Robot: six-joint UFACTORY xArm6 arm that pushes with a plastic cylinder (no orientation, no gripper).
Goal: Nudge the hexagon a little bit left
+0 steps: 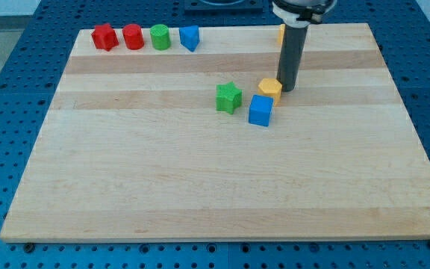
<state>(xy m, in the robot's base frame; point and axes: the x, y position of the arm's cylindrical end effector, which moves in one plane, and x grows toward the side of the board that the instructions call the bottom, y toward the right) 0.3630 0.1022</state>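
The yellow hexagon (pixel 269 88) lies on the wooden board (pixel 200 172) a little right of centre, in the upper half. My tip (pixel 287 89) stands at the hexagon's right side, touching it or nearly so. A blue cube (pixel 260 110) sits just below the hexagon, close to it. A green star (pixel 228 98) lies to the hexagon's left with a small gap between them.
Along the top edge at the left stand a red star (pixel 104 36), a red cylinder (pixel 133 36), a green cylinder (pixel 160 36) and a blue block (pixel 189 37). A yellow block (pixel 281 33) shows partly behind the rod at the top edge.
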